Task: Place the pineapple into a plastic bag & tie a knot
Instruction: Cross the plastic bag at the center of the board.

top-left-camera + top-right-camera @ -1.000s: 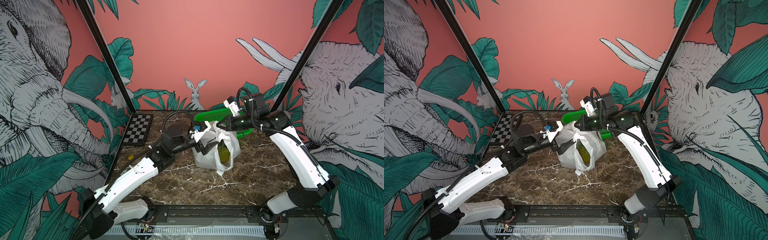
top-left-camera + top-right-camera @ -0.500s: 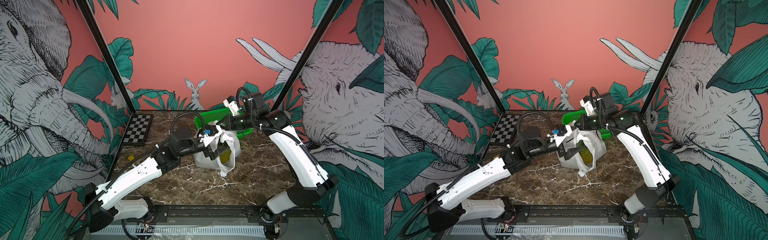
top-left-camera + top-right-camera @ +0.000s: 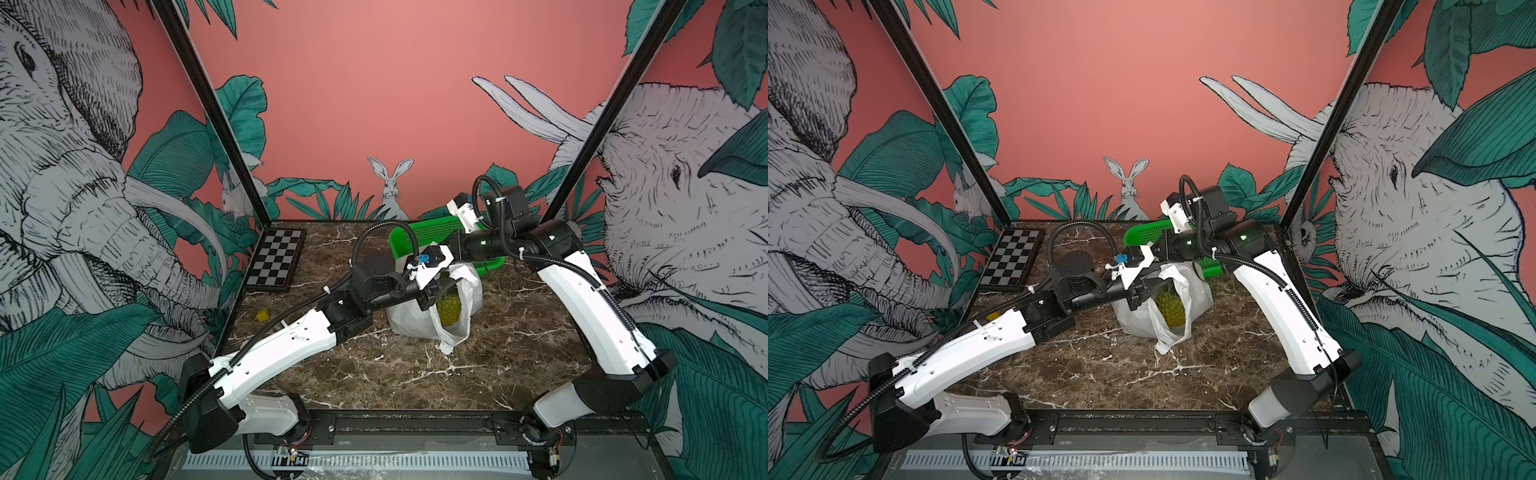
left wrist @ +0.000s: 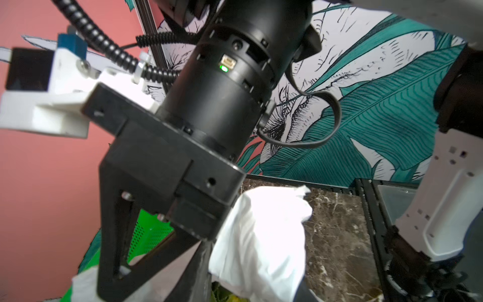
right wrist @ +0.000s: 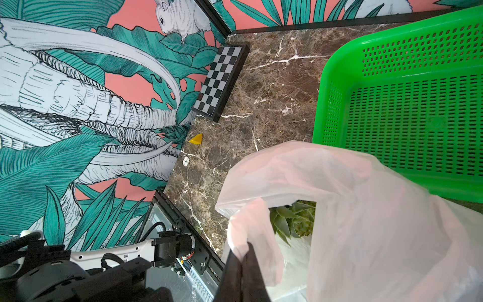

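Note:
The white plastic bag (image 3: 415, 322) (image 3: 1198, 291) stands mid-table with its mouth held open. Inside it lies the pineapple (image 3: 449, 309) (image 3: 1171, 309), its green leaves (image 5: 292, 219) showing in the right wrist view. My left gripper (image 3: 440, 291) (image 3: 1144, 291) (image 4: 249, 285) is at the bag's left rim, closing on bunched white plastic (image 4: 261, 235). At the bag's far side, my right gripper (image 3: 1156, 249) (image 5: 241, 251) is shut on a handle strip of the bag (image 5: 366, 222) and holds it up. No knot is in view.
A green perforated basket (image 3: 432, 230) (image 5: 405, 104) sits right behind the bag. At the back left, a chessboard (image 3: 276, 259) (image 5: 222, 81) lies flat beside the wall. A small yellow piece (image 3: 262, 316) lies near the left edge.
My left arm has reached right to the bag's mouth, and its jaws have gone from wide open to partly closed and are still closing on the rim. The right gripper has kept its hold and place.

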### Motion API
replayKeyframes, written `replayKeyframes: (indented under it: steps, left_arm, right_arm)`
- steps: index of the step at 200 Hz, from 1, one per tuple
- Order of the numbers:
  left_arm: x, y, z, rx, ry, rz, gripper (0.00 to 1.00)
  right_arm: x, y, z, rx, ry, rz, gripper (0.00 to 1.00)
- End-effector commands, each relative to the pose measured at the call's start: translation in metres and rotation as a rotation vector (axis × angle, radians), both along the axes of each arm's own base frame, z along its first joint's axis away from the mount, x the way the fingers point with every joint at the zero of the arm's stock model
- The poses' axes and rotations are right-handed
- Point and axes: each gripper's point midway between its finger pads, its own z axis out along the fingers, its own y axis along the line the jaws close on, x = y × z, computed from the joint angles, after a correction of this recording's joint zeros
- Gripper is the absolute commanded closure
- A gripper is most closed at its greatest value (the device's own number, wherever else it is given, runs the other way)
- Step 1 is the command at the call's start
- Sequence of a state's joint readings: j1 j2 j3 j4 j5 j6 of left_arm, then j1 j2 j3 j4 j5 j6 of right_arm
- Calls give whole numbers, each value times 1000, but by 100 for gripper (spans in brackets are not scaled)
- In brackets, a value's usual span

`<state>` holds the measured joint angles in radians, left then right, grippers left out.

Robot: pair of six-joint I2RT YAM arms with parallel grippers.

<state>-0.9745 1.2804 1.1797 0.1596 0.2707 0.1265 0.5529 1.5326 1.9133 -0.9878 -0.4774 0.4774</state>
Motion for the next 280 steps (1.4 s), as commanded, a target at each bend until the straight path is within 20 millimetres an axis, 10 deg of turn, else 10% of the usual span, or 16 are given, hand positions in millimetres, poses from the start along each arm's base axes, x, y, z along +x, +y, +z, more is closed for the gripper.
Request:
replayKeyframes:
  steps: [1, 10, 70, 169, 280]
  left_arm:
    - [-4, 4, 22, -80, -31, -3, 88]
    - [-3, 7, 21, -84, -32, 11, 100]
    - [22, 42, -3, -87, 11, 244, 100]
    - [65, 58, -31, -63, 149, 383, 100]
    - [73, 62, -48, -15, 245, 404, 100]
  right_arm:
    - [-3, -4, 8, -21, -36, 3, 100]
    - [-3, -8, 8, -37, -39, -3, 100]
    - [-2, -46, 19, -136, -129, -56, 100]
    - [-48, -56, 51, -165, -432, 138, 100]
    - [-113, -18, -28, -264, -996, 753, 100]
